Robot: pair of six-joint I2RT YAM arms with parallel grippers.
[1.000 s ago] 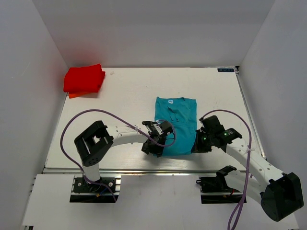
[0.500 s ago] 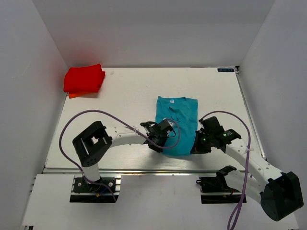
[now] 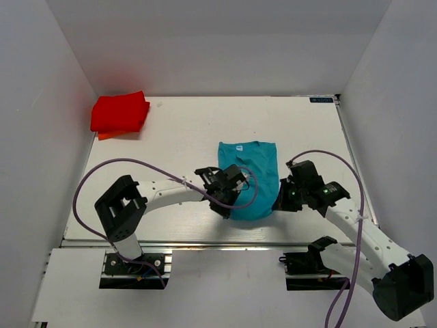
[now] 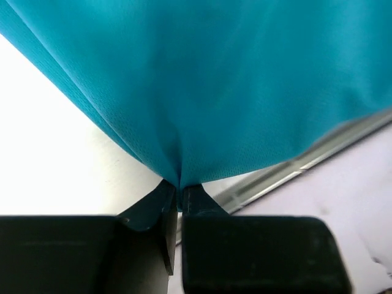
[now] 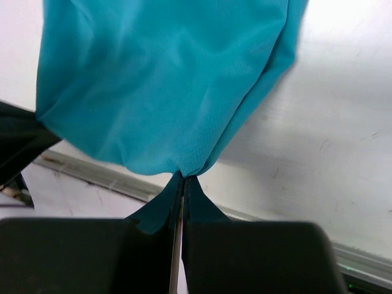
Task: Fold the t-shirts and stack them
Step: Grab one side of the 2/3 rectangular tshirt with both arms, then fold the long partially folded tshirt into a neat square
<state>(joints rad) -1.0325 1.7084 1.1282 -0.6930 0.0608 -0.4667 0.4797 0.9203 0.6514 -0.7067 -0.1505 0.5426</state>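
right fingers (image 5: 199, 207) pinched tight on teal t-shirt (image 5: 165, 79) edge | cloth bunches at pinch | table (image 5: 343, 141) beneath

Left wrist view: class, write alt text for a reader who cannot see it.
The left tool pinches a bunched edge of the teal t-shirt, whose cloth fills most of the frame above it. White table shows at the left.

Overhead; 2 close-ups on teal t-shirt (image 3: 256, 164)

A robot lab test cell: plain white walls (image 3: 205, 41) box in a white table (image 3: 177, 130), metal rail (image 3: 177, 244) along its near edge.
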